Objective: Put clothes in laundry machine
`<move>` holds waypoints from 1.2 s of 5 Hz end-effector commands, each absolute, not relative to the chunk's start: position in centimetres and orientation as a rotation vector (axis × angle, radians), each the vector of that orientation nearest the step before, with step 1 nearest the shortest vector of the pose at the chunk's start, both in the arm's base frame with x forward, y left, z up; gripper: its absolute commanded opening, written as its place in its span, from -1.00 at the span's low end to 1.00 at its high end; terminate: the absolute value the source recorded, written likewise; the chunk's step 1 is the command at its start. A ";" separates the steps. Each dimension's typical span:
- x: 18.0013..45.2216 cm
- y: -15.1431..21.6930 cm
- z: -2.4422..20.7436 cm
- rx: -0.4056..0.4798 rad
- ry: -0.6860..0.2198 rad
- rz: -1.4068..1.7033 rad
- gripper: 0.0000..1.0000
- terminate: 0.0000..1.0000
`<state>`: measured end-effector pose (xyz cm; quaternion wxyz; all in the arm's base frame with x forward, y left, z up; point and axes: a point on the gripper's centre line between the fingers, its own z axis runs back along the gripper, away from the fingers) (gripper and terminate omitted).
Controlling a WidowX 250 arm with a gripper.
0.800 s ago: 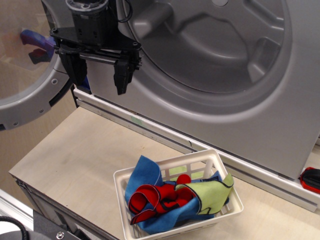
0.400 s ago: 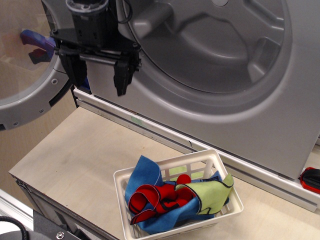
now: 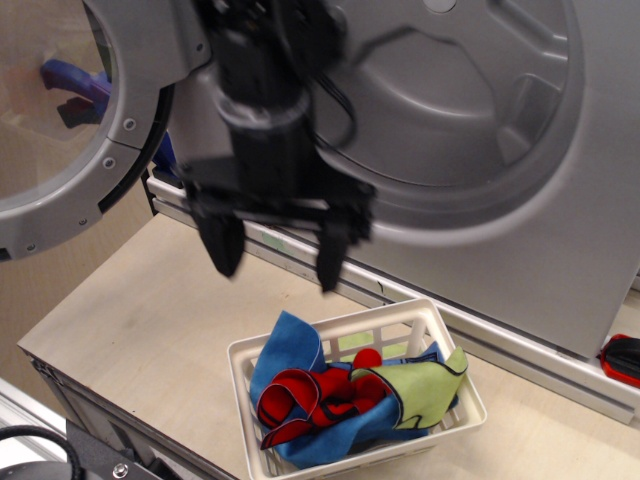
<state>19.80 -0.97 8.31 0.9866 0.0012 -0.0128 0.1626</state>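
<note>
The clothes lie bunched in a white slotted basket (image 3: 450, 372) at the front of the table: a blue piece (image 3: 285, 350), a red piece (image 3: 312, 398) and a lime green piece (image 3: 420, 390). The laundry machine (image 3: 450, 110) fills the back, its ribbed grey drum open and its round door (image 3: 60, 120) swung to the left. My gripper (image 3: 277, 258) is open and empty, fingers pointing down, blurred by motion. It hangs above and a little left of the basket, apart from the clothes.
A light wooden tabletop (image 3: 150, 320) spreads left of the basket. A red and black object (image 3: 622, 360) sits at the far right edge. A blue and purple shape (image 3: 70, 78) shows through the door's window.
My gripper has moved right and down from in front of the door hinge to just above the basket. It stays open. The clothes have not moved.
</note>
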 end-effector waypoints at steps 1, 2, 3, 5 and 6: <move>18.3 -7.8 7.1 -0.014 -0.041 0.264 1.00 -1.00; 18.4 -9.9 5.1 0.064 -0.100 0.292 1.00 -1.00; 18.9 -10.6 4.0 0.146 -0.165 0.281 1.00 -1.00; 19.0 -8.1 2.8 0.169 -0.152 0.273 1.00 -1.00; 19.3 -6.8 2.8 0.158 -0.127 0.304 1.00 -1.00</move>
